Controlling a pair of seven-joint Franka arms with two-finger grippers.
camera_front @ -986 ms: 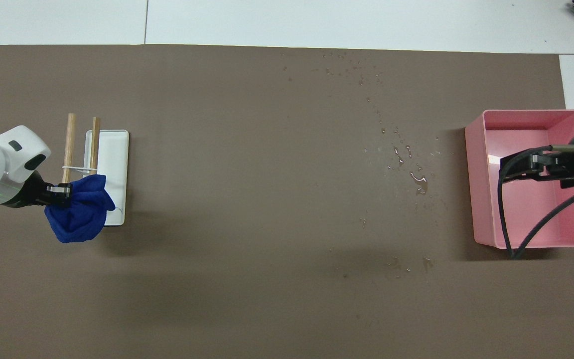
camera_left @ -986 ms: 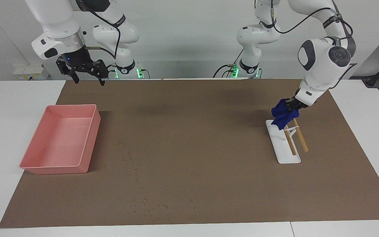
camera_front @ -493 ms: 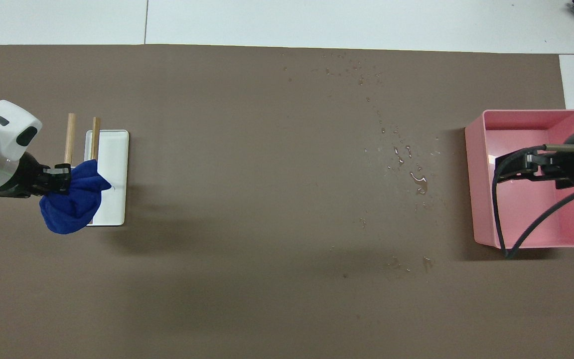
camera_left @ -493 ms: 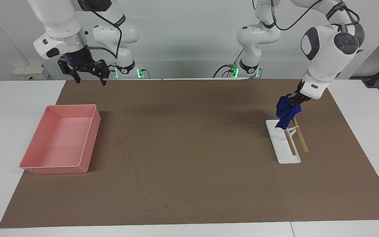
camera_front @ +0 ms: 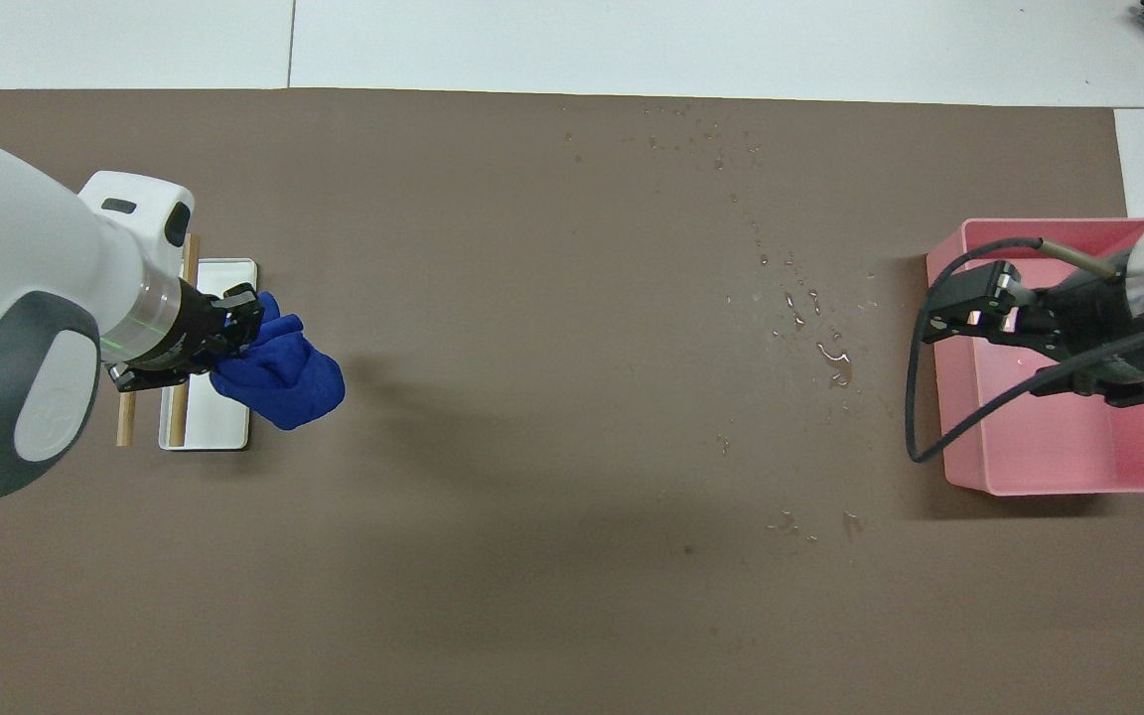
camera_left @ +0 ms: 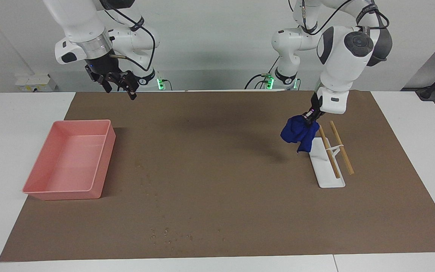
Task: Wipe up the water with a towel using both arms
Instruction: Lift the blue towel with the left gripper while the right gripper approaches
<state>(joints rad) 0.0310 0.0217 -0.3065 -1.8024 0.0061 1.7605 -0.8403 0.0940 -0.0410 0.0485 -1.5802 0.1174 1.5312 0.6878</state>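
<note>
The deep-blue towel hangs bunched from my left gripper, which is shut on its top. It is up in the air over the brown mat, just beside the white tray's edge on the side toward the table's middle. Water drops lie scattered on the mat beside the pink tub, with more farther from the robots. My right gripper hangs open and empty, high over the pink tub's edge.
A white tray with two wooden sticks lies toward the left arm's end. A pink tub stands toward the right arm's end. The brown mat covers most of the table.
The left arm has lifted the towel off the white tray and swung it toward the table's middle. The right gripper has drifted toward the middle, staying open.
</note>
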